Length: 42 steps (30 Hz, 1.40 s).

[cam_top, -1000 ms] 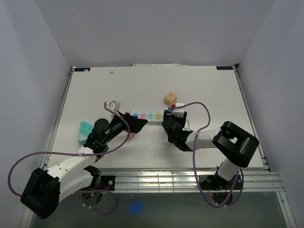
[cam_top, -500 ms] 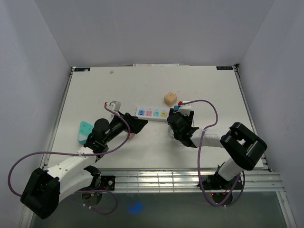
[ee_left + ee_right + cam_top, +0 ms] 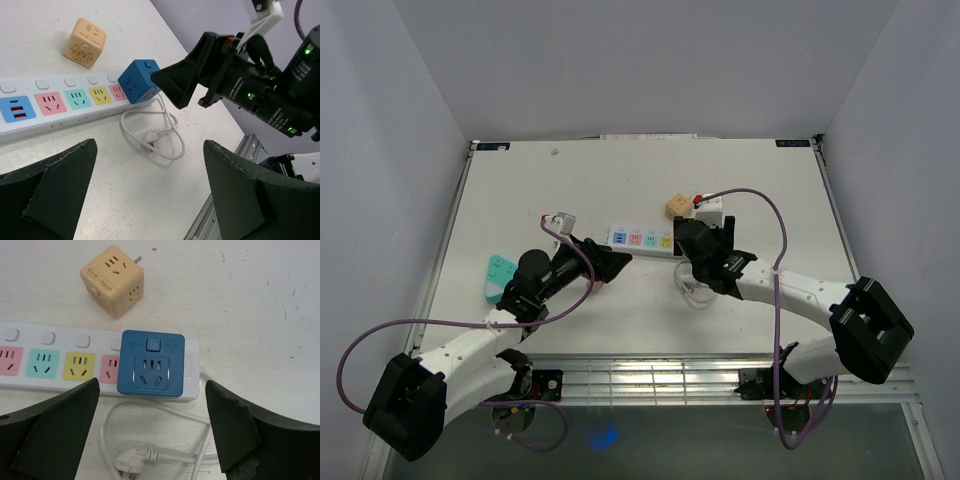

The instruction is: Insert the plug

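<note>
**Both arms at the strip**

The strip (image 3: 638, 240) lay across the middle of the white surface (image 3: 770, 190), coloured sockets up. The left gripper (image 3: 613, 264) sat at its left end, the right gripper (image 3: 686, 248) over its right end. An orange cube (image 3: 678, 206) stood just behind the strip. A white cord (image 3: 696, 291) looped beside the right arm. A teal block (image 3: 500, 276) lay well apart, at the left.
</note>
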### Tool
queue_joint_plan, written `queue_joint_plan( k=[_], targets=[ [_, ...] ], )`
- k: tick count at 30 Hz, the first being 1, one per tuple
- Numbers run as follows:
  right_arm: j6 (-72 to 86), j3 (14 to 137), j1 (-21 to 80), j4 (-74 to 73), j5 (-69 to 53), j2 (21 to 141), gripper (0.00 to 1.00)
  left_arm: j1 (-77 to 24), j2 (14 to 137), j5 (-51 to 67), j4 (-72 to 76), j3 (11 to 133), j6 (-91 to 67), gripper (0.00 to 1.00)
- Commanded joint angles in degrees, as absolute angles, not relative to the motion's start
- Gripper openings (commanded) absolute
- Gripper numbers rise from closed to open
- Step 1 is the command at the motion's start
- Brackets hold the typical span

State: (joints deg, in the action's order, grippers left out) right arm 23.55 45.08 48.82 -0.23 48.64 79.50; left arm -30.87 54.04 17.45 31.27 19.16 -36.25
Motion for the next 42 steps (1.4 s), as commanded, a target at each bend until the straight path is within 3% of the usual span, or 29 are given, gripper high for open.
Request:
queue_joint_plan(
  k=[1,10,20,30,42],
  targets=[
    [21.71,50.25,48.6,-4.83,47.47,78.92,0.9,-30.85,54.05,18.54,31.2,20.65,-35.86,0.98],
    [32.94,72.84,48.34,-22.55,43.86,92.18,0.9,-30.85,55.9,18.54,31.2,21.27,-35.77,0.98],
    [57.55,99.04,46.32,-46.21,45.0,111.43,0.9,-30.85,53.96,17.75,31.03,20.65,-35.77,0.98],
    [69.6,101.51,45.62,-48.6,47.9,117.24,0.9,-30.85,51.77,15.56,29.0,20.48,-35.95,0.98],
    [69.6,104.94,42.45,-46.23,47.29,123.84,0.9,-30.76,51.59,16.0,29.09,20.39,-36.3,0.98]
  ],
)
